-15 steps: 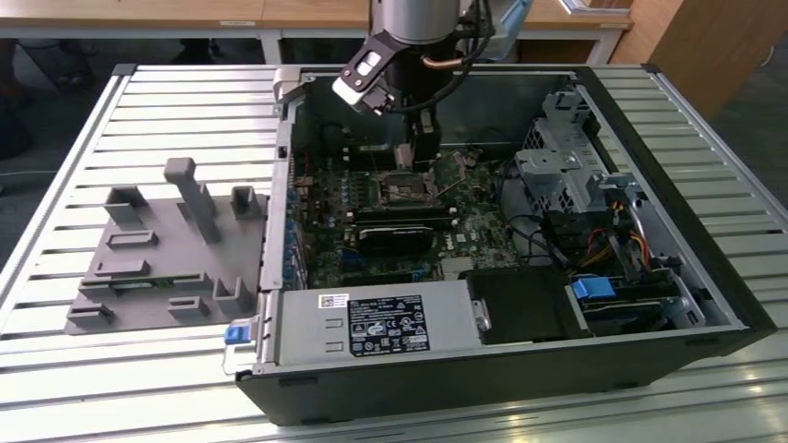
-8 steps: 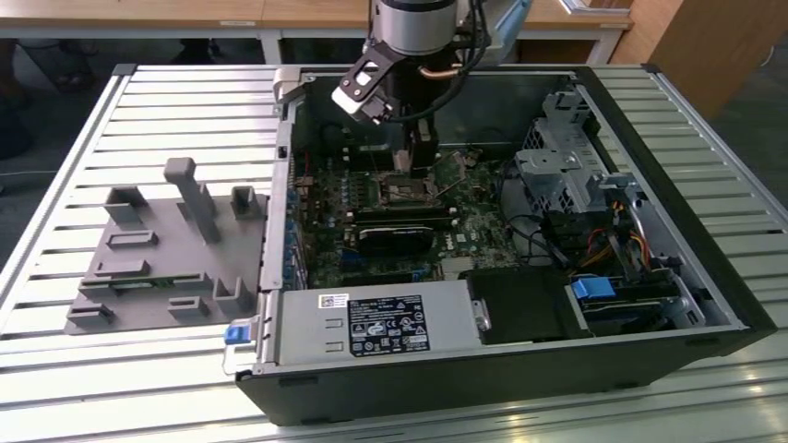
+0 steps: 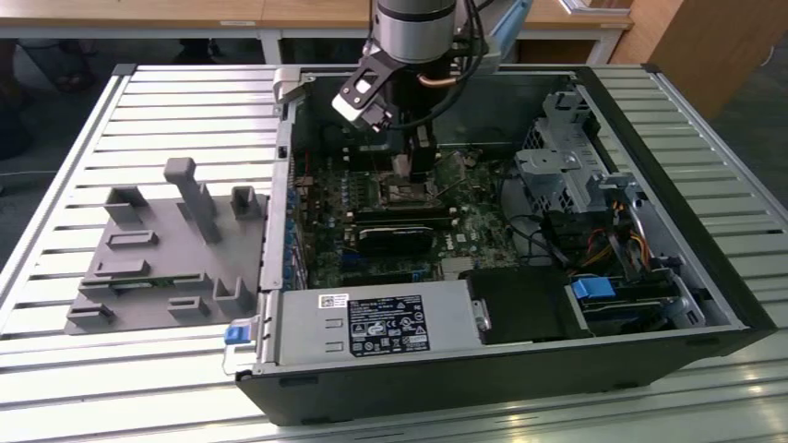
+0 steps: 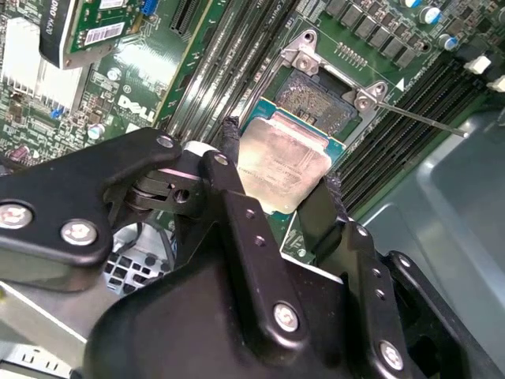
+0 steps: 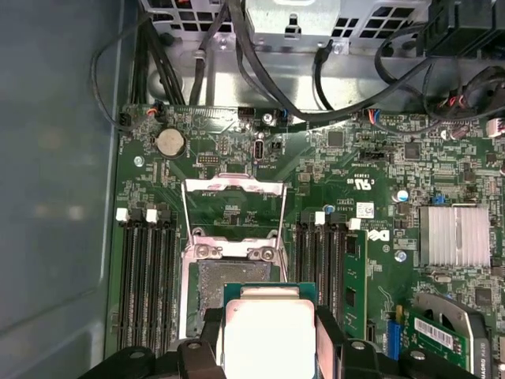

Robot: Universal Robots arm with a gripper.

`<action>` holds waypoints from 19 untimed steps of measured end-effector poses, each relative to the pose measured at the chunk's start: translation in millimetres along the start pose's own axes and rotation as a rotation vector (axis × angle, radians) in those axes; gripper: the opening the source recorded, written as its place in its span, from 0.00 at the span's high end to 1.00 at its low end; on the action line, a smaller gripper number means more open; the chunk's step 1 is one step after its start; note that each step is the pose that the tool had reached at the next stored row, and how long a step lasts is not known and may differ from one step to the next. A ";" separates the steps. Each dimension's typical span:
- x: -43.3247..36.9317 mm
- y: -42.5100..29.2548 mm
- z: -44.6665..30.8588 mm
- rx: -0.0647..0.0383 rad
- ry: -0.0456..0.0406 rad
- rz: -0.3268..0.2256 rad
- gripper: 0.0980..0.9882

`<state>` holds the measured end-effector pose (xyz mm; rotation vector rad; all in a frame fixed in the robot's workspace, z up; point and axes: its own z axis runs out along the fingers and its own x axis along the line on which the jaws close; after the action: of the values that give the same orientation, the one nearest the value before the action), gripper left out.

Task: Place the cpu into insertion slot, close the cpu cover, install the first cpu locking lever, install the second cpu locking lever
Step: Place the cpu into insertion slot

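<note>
My gripper [image 4: 281,164] is shut on the cpu [image 4: 276,154], a thin square chip with a pale metal top, its black fingers [image 4: 229,170] pressing on two opposite edges. The chip hangs tilted just above the green board, partly over the insertion slot [image 4: 319,99]. In the first wrist view the cpu [image 5: 268,339] covers one edge of the insertion slot [image 5: 237,280], whose dark pin field shows. The cpu cover [image 5: 233,185], a silvery frame with a square window, is swung open beyond the socket. A thin metal lever [image 4: 426,120] sticks out beside the socket. The gripper [image 3: 412,171] reaches into the open computer case.
A black graphics card [image 3: 394,231] lies close to the socket. Long memory slots [image 5: 146,276] flank it on both sides. Cables [image 5: 316,71] and a drive cage [image 3: 567,166] crowd the case. A grey fixture [image 3: 161,249] stands at the exterior view's left.
</note>
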<state>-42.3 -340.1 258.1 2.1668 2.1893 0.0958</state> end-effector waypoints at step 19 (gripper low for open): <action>2.6 -3.7 23.4 0.000 -0.0001 0.000 0.50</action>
<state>-43.9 -337.5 234.4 2.1666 2.1894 0.0956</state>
